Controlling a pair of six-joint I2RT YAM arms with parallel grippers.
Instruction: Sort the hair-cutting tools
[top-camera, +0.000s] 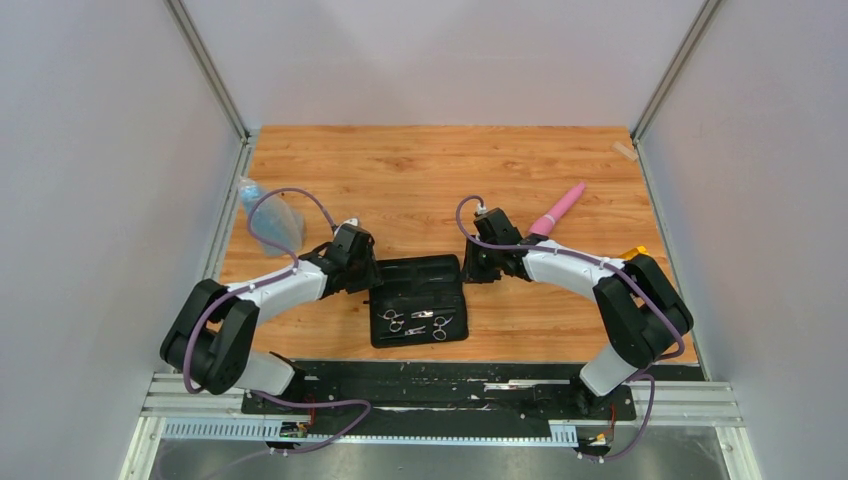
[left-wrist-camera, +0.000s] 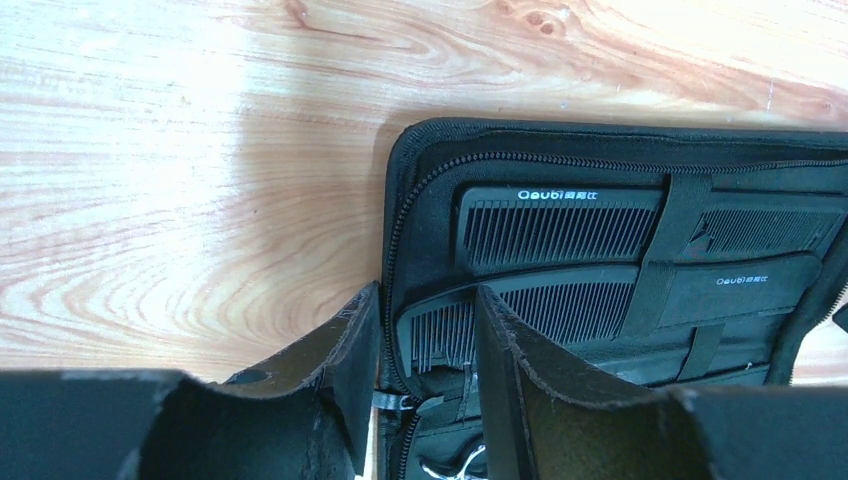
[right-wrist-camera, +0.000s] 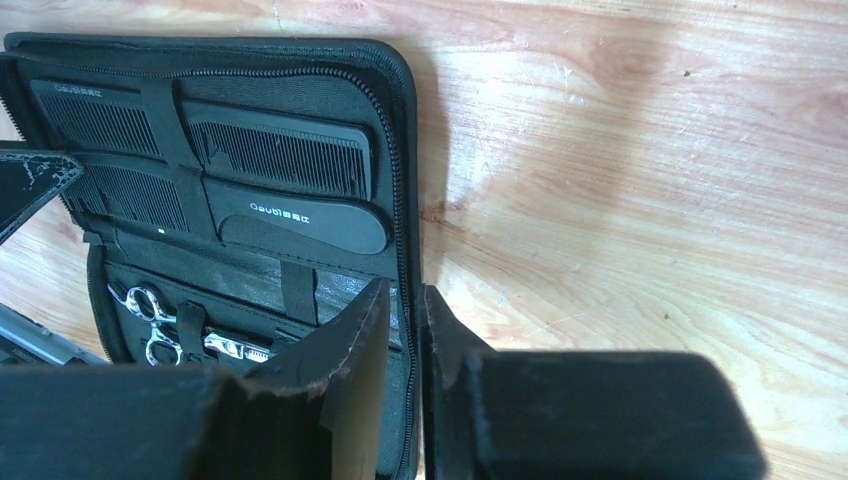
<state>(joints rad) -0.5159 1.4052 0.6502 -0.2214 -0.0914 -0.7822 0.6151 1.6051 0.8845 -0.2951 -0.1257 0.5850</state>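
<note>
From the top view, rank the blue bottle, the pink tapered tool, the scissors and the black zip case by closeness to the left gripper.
1. black zip case, its left rim right at the left gripper.
2. scissors, inside the case's near half.
3. blue bottle, off to the left.
4. pink tapered tool, far right side.

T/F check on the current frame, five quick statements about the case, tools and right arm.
1. The case lies open. True.
2. The scissors lie on the bare table. False: they sit in the case's near half.
3. The combs are tucked under straps in the case's far half. True.
4. The pink tool is inside the case. False: it lies on the table, beyond the right arm.
5. The right gripper has its jaws nearly closed on the case's right rim. True.
</note>
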